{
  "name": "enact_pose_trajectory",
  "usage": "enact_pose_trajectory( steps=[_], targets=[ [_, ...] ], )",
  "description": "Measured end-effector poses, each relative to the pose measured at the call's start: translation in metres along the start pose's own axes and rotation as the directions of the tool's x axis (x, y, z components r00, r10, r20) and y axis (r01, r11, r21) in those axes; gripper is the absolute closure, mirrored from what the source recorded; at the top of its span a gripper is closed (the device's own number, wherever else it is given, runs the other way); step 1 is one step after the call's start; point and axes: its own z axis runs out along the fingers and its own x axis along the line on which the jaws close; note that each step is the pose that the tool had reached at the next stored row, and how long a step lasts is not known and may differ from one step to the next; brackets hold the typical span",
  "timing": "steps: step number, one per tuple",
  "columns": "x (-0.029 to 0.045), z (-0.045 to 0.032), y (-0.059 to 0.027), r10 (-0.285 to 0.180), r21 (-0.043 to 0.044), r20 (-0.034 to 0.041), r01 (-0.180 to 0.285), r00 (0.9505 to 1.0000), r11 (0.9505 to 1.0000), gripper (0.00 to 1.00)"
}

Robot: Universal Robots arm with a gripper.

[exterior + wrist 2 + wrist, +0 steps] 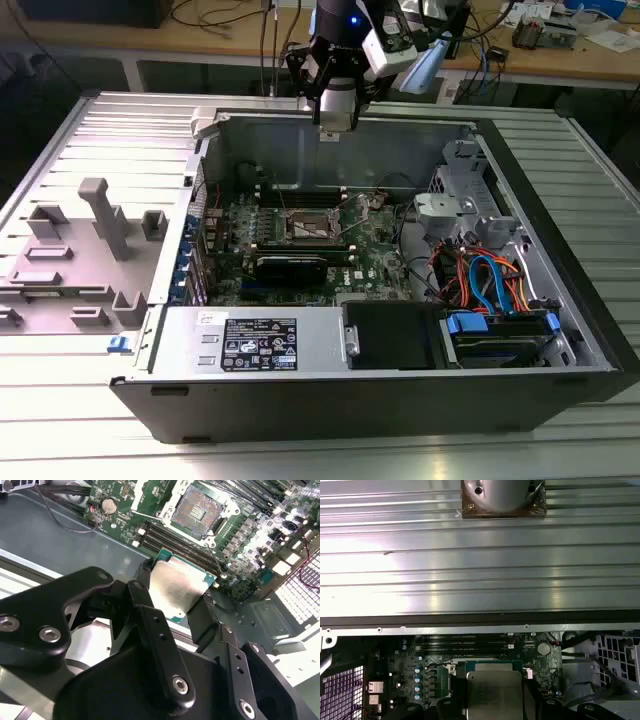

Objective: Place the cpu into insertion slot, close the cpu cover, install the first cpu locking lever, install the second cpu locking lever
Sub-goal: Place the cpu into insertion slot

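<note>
cpu (176, 591) held aloft, not yet seated.
It is pinched by opposite edges in the hand (331, 126), upper centre of the exterior view, well apart from the insertion slot (305, 226); judged light, stiff, fragile.

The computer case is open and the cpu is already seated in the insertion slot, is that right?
No. The case is open, but the cpu is not in the insertion slot: the second wrist view shows it clamped in the end effector, and that slot empty.
</note>
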Motion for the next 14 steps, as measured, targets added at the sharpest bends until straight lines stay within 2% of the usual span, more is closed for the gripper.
enact_pose_trajectory(
  steps=[10,14],
  targets=[
    [-0.0001,-0.0003,-0.0044,0.0,0.0,0.0,0.0,1.0,1.0,0.46],
    [-0.0002,0.0004,-0.0059,0.039,-0.0006,0.0033,-0.039,0.9992,0.9992,0.46]
  ],
)
